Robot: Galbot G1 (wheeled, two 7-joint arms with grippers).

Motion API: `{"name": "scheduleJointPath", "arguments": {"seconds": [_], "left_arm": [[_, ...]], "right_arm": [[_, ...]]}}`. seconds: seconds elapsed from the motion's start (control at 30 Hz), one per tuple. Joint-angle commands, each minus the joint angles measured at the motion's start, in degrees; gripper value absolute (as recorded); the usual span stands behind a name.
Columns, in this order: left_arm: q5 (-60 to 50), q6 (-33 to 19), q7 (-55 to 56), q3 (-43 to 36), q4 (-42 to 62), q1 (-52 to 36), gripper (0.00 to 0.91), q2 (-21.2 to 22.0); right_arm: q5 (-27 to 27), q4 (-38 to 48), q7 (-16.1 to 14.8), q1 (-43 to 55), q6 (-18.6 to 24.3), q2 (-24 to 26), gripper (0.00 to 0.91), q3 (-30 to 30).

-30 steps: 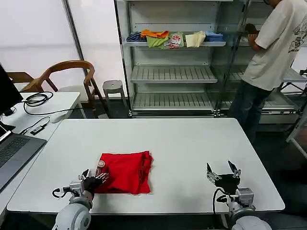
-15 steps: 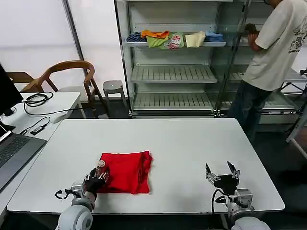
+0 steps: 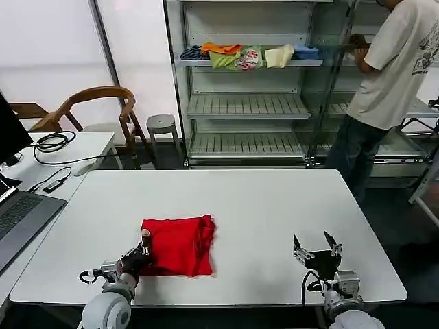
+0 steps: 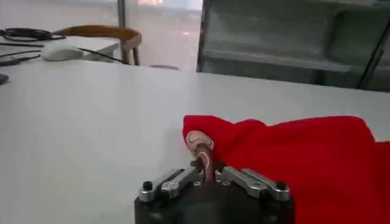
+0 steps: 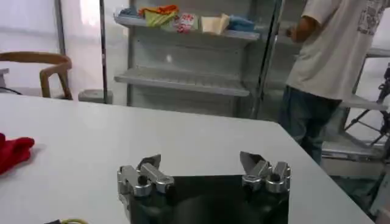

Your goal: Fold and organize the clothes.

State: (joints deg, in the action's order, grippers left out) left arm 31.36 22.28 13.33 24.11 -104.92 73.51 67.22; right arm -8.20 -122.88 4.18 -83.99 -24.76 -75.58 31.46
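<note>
The clothes are one red T-shirt, lying folded into a rough square on the white table, left of centre and near the front edge. My left gripper sits at the shirt's front left corner. In the left wrist view the left gripper is shut on a pale printed fold of the red T-shirt. My right gripper hovers open over bare table at the front right, well apart from the shirt. From the right wrist, the right gripper holds nothing, and a bit of the red T-shirt shows far off.
A metal shelf rack behind the table holds small folded multicoloured garments. A person stands at the rack's right side. A side table with a laptop and cables lies to the left, with a wooden chair and stool beyond.
My left gripper has moved a little to the left with the shirt's corner, and the shirt has shifted slightly left. The right gripper has barely moved.
</note>
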Motion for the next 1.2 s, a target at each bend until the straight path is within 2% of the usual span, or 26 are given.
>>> {"name": "scheduleJointPath", "arguments": {"seconds": [0.03,0.07,0.2,0.4,0.57,0.63,0.73,0.83,0.9,1.0,1.07,1.1,1.2], "left_arm": [[3.6,3.5,-2.4,2.0,-4.6,-1.7,0.02,-5.5],[5.0,5.0,-2.2,3.2,-6.0,-1.7,0.02,-7.5],[8.0,7.6,-1.7,8.0,-9.0,-0.1,0.02,-11.0],[9.0,10.8,-1.6,16.6,-9.0,3.6,0.02,-16.6],[10.9,10.9,-2.1,27.1,-8.1,8.9,0.02,-23.4],[12.0,10.9,-2.3,32.7,-6.9,12.5,0.02,-28.4],[14.1,11.0,-1.8,39.4,-5.6,15.3,0.02,-33.4],[17.0,11.0,-0.6,44.7,-7.1,17.0,0.02,-36.3],[17.9,11.0,0.1,43.6,-10.8,16.5,0.02,-35.3],[13.2,11.0,6.3,31.5,-21.9,14.4,0.02,-26.4],[2.8,10.9,6.2,16.5,-25.7,13.2,0.02,-16.3],[-6.6,10.8,6.7,4.9,-26.3,12.7,0.02,-10.2],[-17.8,10.4,6.7,-10.4,-24.4,11.8,0.02,-1.8]], "right_arm": [[0.0,-0.3,0.0,0.3,0.0,0.1,0.907,-0.1],[0.0,-0.2,0.0,0.3,0.0,0.0,0.907,-0.1],[0.0,0.2,-0.1,0.3,0.3,-0.2,0.907,-0.3],[0.0,0.7,-0.1,1.1,0.4,-0.4,0.907,-1.1],[0.0,1.4,-0.1,1.6,0.7,-0.6,0.907,-1.8],[-0.1,1.4,-0.2,1.8,0.8,-0.6,0.907,-2.1],[-0.1,1.2,-0.2,2.3,0.8,-0.7,0.907,-2.6],[0.0,1.2,-0.2,2.4,0.8,-1.0,0.907,-2.7],[0.0,1.1,-0.1,2.0,0.8,-1.4,0.907,-2.6],[0.0,0.8,-0.1,-0.1,1.3,-1.2,0.907,-1.9],[0.2,0.9,-0.1,-0.9,1.4,-0.5,0.907,-1.3],[0.3,0.8,-0.1,-1.5,1.4,-0.2,0.907,-1.0],[0.2,0.0,-0.1,-2.5,1.1,0.5,0.907,0.3]]}}
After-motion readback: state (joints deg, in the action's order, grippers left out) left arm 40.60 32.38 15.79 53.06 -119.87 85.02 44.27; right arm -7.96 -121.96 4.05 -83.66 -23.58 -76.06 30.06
